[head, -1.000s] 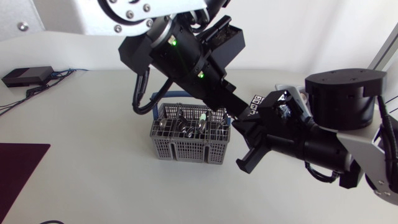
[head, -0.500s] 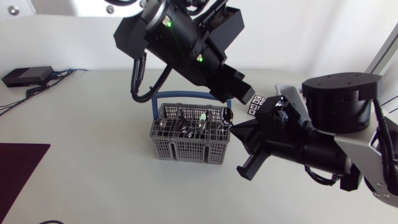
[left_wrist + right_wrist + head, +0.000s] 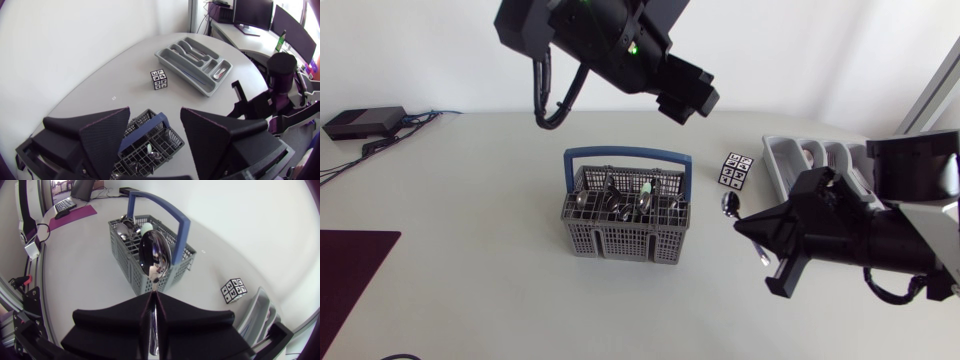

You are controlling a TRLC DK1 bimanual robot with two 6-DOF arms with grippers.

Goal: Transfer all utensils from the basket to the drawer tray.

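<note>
The grey utensil basket (image 3: 625, 225) with a blue handle stands mid-table and holds several metal utensils (image 3: 620, 200). My right gripper (image 3: 752, 228) is to its right, shut on a spoon (image 3: 728, 203) whose bowl points toward the basket. In the right wrist view the spoon (image 3: 155, 255) sticks out ahead of the gripper (image 3: 152, 300), in front of the basket (image 3: 135, 255). The grey drawer tray (image 3: 790, 155) lies at the far right, partly behind my right arm. High above the basket, my left gripper (image 3: 685, 95) is open and empty; its view looks down past its tips (image 3: 154, 117) onto the basket (image 3: 145, 147) and the tray (image 3: 197, 67).
A small marker cube (image 3: 736, 170) sits between basket and tray. A black box with cables (image 3: 362, 122) is at the far left. A dark mat (image 3: 350, 280) lies at the front left edge.
My left arm has lifted up and away from the basket, and its gripper has opened. My right arm has drawn back to the right with the spoon.
</note>
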